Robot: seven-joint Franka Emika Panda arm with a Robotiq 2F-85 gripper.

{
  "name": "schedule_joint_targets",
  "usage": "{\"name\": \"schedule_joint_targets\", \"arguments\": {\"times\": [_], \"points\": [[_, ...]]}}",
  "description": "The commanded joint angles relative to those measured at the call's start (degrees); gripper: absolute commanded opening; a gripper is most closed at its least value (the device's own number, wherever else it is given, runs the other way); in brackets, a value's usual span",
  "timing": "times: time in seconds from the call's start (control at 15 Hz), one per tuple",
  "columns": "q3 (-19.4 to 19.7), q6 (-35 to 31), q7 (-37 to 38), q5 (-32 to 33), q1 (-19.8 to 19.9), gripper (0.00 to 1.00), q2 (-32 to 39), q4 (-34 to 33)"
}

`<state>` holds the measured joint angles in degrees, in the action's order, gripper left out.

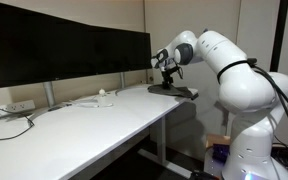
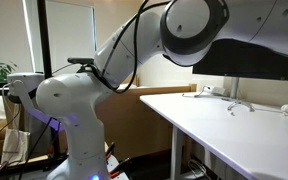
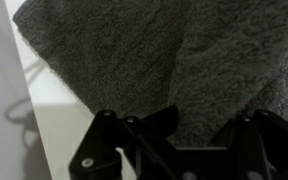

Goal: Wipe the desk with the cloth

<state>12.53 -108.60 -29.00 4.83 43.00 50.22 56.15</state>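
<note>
The dark grey cloth [image 1: 180, 91] lies rumpled at the far end of the long white desk [image 1: 94, 125]. My gripper [image 1: 167, 78] is down on it. In the wrist view the cloth [image 3: 114, 50] fills most of the frame, and a fold of it runs in between my fingers [image 3: 206, 125], which look shut on it. A strip of bare desk [image 3: 59, 120] shows at the left. The desk also shows in an exterior view [image 2: 244, 125], where the gripper and cloth are out of frame.
Dark monitors [image 1: 64, 45] stand along the desk's back edge. A small white object [image 1: 104, 97] and a thin black cable [image 1: 14, 128] lie on the desk. The robot base [image 2: 69, 110] stands beside the desk's end.
</note>
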Motion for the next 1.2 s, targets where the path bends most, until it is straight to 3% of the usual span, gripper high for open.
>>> {"name": "schedule_joint_targets", "arguments": {"times": [0.0,0.53,0.8,0.87,1.13], "points": [[-1.8,5.0,-0.5,-0.3,2.1,0.08,3.6,-8.0],[-4.0,16.2,-3.8,-0.2,3.3,0.07,8.5,-18.7],[-3.3,19.3,-7.1,0.0,3.0,0.07,9.3,-20.3],[-3.4,15.6,-3.5,0.9,-1.8,0.07,5.2,-11.2],[-4.5,13.1,-2.4,1.0,-6.9,0.07,3.9,-7.3]]}}
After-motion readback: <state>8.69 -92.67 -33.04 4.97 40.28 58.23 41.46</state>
